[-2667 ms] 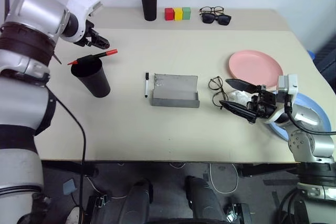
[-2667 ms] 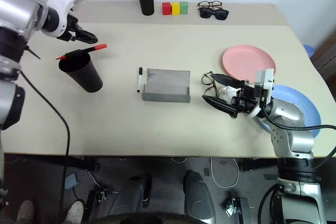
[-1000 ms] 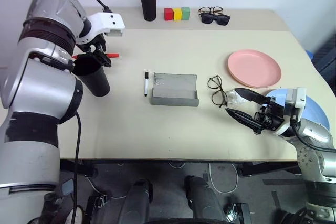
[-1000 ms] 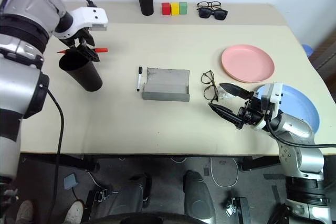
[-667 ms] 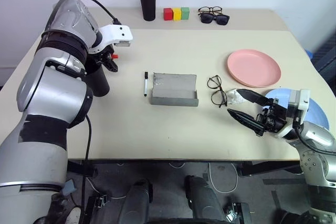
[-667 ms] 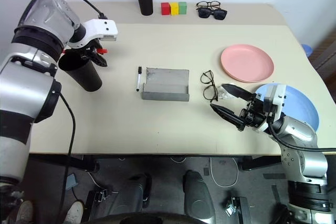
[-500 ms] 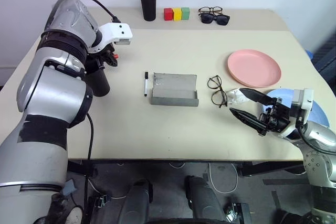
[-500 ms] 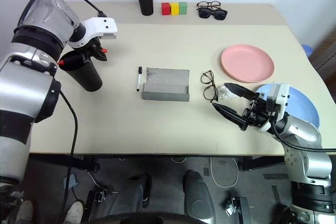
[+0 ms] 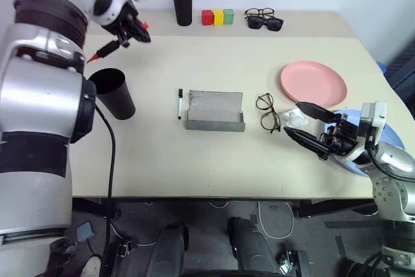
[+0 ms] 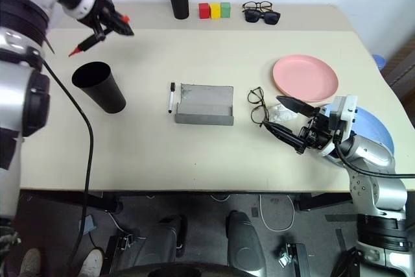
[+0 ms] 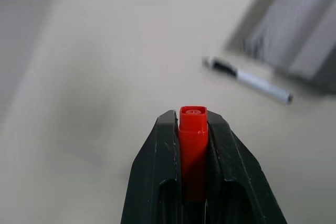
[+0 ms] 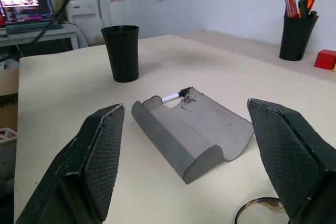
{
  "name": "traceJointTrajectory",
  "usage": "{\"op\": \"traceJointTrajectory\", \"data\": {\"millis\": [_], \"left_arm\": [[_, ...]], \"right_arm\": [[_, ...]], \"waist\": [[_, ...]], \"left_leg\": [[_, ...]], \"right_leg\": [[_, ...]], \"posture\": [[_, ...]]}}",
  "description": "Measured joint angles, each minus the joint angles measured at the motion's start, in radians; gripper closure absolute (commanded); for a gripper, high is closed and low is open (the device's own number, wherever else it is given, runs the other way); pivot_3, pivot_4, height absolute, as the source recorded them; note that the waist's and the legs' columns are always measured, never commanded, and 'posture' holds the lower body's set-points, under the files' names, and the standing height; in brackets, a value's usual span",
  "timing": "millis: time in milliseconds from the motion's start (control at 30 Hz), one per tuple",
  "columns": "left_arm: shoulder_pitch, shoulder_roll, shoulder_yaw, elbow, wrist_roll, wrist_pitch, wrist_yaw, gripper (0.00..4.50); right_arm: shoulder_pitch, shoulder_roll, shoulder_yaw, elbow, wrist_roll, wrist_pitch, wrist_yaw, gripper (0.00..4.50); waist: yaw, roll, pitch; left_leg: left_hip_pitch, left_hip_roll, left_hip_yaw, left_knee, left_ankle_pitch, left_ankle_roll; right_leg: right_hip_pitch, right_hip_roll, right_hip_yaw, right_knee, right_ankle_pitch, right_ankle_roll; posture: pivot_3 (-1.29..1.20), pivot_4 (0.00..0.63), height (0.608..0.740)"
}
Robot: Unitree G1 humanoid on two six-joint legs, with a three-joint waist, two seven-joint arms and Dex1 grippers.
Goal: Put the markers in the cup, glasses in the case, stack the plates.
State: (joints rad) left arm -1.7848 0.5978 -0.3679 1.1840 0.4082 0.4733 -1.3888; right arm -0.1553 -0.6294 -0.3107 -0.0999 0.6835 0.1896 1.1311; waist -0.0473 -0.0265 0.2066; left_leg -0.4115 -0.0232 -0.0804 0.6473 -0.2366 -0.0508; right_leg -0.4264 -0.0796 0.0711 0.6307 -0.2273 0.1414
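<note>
Above the table's far left corner, the left gripper (image 9: 135, 28) is clamped on the red marker (image 9: 111, 47), which slants down out of its fingers, up off the table and beyond the empty black cup (image 9: 114, 93) near the left edge. Near the right edge, the right gripper (image 9: 310, 125) hovers with its fingers spread wide apart, holding nothing, its tips just beside the wire glasses (image 9: 266, 112) and to the left of the blue plate (image 10: 371, 128). Behind lies the pink plate (image 9: 314, 84). At mid-table the grey case (image 9: 215, 111) lies open, with the white marker (image 9: 180, 104) along its left side.
</note>
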Motion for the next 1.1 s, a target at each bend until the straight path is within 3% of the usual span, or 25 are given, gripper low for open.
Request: {"op": "traceJointTrajectory", "data": {"millis": [133, 200, 300, 367, 533, 600, 767, 867, 1100], "left_arm": [[0.065, 0.071, 0.156, -0.209, -0.097, 0.096, 0.085, 4.06], [0.262, 0.08, 0.377, -0.501, -0.213, 0.096, 0.243, 4.06], [0.507, 0.067, 0.562, -0.835, -0.305, 0.276, 0.363, 4.06], [0.659, -0.006, 0.704, -1.069, -0.372, 0.384, 0.456, 4.06], [0.841, -0.205, 0.986, -1.483, -0.547, 0.53, 0.65, 4.06], [0.897, -0.247, 1.036, -1.575, -0.594, 0.539, 0.712, 4.06], [0.941, -0.244, 1.106, -1.67, -0.682, 0.532, 0.838, 4.06], [1.01, -0.237, 1.102, -1.674, -0.703, 0.472, 0.881, 4.06], [1.075, -0.236, 1.033, -1.593, -0.723, 0.255, 0.953, 4.06]], "right_arm": [[-0.037, 0.0, 0.016, 0.039, -0.012, -0.002, 0.016, 0.69], [-0.059, 0.0, 0.025, 0.057, -0.013, -0.002, 0.024, 0.69], [-0.072, 0.0, 0.033, 0.077, -0.015, -0.002, 0.041, 0.69], [-0.087, -0.005, 0.035, 0.105, -0.018, -0.001, 0.051, 0.69], [-0.131, -0.012, 0.048, 0.123, -0.031, 0.006, 0.069, 0.69], [-0.131, -0.023, 0.048, 0.123, -0.024, 0.029, 0.079, 0.69], [-0.151, -0.027, 0.034, 0.07, 0.091, 0.133, 0.101, 0.69], [-0.184, -0.027, 0.031, 0.034, 0.137, 0.169, 0.108, 0.69], [-0.247, -0.019, 0.066, 0.022, 0.162, 0.197, 0.141, 0.69]], "waist": [[-0.006, 0.001, 0.0], [-0.01, 0.005, -0.002], [-0.018, 0.005, -0.001], [-0.016, 0.004, -0.001], [-0.006, 0.003, -0.001], [-0.001, 0.003, -0.001], [0.003, 0.003, -0.001], [0.002, 0.003, -0.001], [0.005, 0.002, -0.002]], "left_leg": [[0.001, 0.0, 0.0, 0.0, 0.0, 0.0], [0.004, 0.001, 0.0, -0.001, 0.0, 0.0], [0.004, 0.001, -0.001, 0.001, 0.0, 0.0], [0.002, 0.001, -0.002, 0.004, 0.0, 0.0], [0.004, 0.0, -0.001, 0.005, 0.0, 0.0], [0.005, 0.001, -0.001, 0.005, 0.001, -0.001], [0.008, 0.001, -0.001, 0.005, 0.001, -0.002], [0.02, 0.001, -0.001, 0.001, 0.001, -0.002], [0.02, 0.001, -0.001, 0.001, 0.001, -0.002]], "right_leg": [[0.0, 0.0, 0.0, 0.002, 0.0, 0.0], [0.002, -0.001, 0.001, 0.003, 0.0, -0.001], [0.001, 0.0, 0.001, 0.005, 0.001, -0.001], [0.001, 0.0, 0.0, 0.007, 0.001, -0.001], [0.004, -0.001, 0.0, 0.006, 0.001, -0.002], [0.005, 0.0, 0.0, 0.006, 0.002, -0.002], [0.009, 0.0, 0.0, 0.003, 0.002, -0.002], [0.021, 0.001, 0.0, -0.001, 0.001, -0.002], [0.023, 0.001, -0.001, -0.002, 0.001, -0.002]], "posture": [[0.0, 0.15, 0.74], [0.0, 0.15, 0.74], [0.0, 0.15, 0.74], [0.0, 0.15, 0.74], [0.0, 0.15, 0.74], [0.0, 0.15, 0.74], [0.0, 0.15, 0.74], [0.0, 0.15, 0.74], [0.0, 0.15, 0.74]]}}
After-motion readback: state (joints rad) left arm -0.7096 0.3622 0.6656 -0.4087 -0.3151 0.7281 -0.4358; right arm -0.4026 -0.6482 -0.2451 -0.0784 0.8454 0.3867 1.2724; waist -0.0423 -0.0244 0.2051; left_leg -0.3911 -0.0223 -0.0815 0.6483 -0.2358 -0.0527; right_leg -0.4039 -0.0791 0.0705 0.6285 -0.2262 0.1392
